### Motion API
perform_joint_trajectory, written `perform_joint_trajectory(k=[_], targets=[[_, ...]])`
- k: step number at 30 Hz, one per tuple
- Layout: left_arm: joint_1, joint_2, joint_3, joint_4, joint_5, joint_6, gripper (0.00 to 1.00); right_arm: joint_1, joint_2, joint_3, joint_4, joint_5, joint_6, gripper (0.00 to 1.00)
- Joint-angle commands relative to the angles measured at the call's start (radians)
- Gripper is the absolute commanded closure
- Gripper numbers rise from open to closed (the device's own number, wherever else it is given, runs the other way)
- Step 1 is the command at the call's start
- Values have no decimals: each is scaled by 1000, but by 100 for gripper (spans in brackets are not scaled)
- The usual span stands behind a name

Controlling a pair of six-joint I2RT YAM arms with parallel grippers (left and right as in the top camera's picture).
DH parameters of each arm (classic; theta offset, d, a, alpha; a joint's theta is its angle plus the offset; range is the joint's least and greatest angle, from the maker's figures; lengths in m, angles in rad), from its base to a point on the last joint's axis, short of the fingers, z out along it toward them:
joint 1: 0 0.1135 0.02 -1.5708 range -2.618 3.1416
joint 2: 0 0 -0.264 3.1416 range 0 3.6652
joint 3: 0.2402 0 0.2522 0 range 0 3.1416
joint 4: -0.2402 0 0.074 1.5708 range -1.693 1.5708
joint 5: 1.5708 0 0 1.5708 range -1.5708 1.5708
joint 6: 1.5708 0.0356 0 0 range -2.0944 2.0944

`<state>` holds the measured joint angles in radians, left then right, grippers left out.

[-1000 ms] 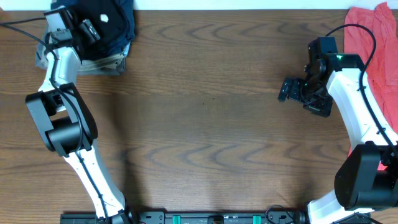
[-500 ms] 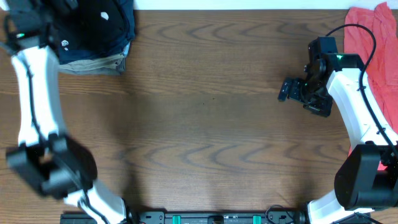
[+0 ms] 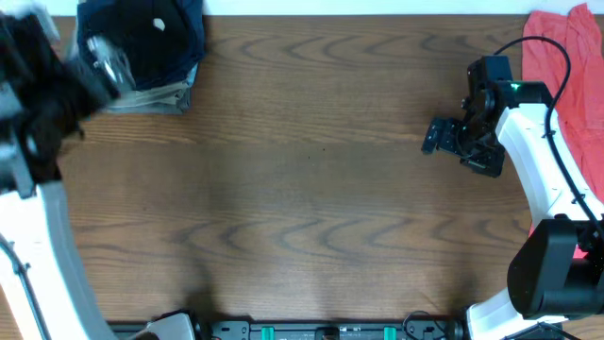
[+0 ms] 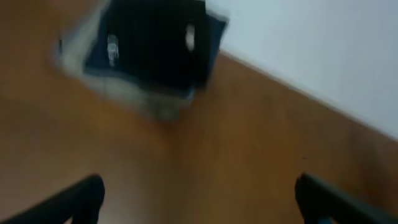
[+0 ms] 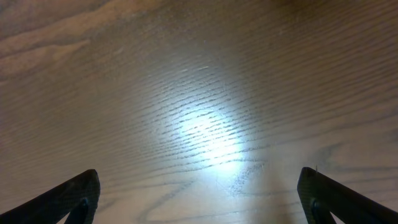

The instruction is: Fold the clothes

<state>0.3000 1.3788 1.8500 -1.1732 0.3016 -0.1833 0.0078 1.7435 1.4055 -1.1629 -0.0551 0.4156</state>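
The black T-shirt [image 3: 142, 40] lies folded at the table's [image 3: 311, 189] far left corner, white logo up, on top of a navy garment [image 3: 193, 38] and a grey garment [image 3: 156, 97] — one small stack. The left pincer [image 4: 200, 200], badly blurred, hangs near that stack with its fingers spread wide, empty. The right pincer [image 5: 199, 199] hovers over bare wood on the right side, likewise spread and empty — a crumpled red garment [image 3: 566, 57] lies at the far right corner beyond its arm.

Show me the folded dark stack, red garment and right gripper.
folded dark stack [image 3: 156, 47], overhead view, black top layer.
red garment [image 3: 585, 57], overhead view, its middle.
right gripper [image 3: 429, 138], overhead view, between fingertips.
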Motion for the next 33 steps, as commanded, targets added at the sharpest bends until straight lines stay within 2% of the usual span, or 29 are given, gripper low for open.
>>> perform_joint_trajectory(k=[1,5,14,19,24,33], targets=[[0,-44,0,-140,31,-1,2,0,-8,5,0,6,-10,1],[-1,-118,-39,-312,31,13,2,0,-8,5,0,6,-10,1],[-51,-427,-293,-356,31,13,2,0,-8,5,0,6,-10,1],[-51,-546,-363,-512,27,3,2,0,-8,5,0,6,-10,1],[-51,-604,-365,-509,27,3,2,0,-8,5,0,6,-10,1],[-51,-610,-366,-494,10,6,2,0,-8,5,0,6,-10,1]])
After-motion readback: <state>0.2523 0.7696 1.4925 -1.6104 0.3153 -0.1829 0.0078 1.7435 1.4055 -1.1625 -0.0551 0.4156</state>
